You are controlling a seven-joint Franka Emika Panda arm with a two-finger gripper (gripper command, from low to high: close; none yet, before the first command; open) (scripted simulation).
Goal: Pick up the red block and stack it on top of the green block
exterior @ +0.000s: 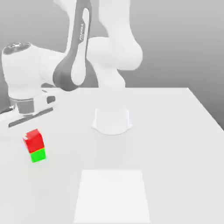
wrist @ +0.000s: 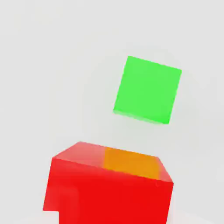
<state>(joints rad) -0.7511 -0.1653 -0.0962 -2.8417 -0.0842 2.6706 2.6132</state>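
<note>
The red block (exterior: 33,140) is at the exterior view's left, slightly tilted, directly under my gripper (exterior: 30,127). My gripper is shut on it. The green block (exterior: 38,155) stands on the white table just below it in that view, and the red block's lower edge meets the green one's top there. In the hand view the red block (wrist: 109,188) looms large and close. The green block (wrist: 148,89) looks smaller and farther off, with pale table between the two. I cannot tell whether the red block touches the green one.
The arm's white links (exterior: 109,52) rise behind the table's middle, with the round base (exterior: 112,120) on the tabletop. A pale square patch (exterior: 113,194) lies near the front edge. The table's right edge (exterior: 205,109) runs diagonally at the exterior view's right.
</note>
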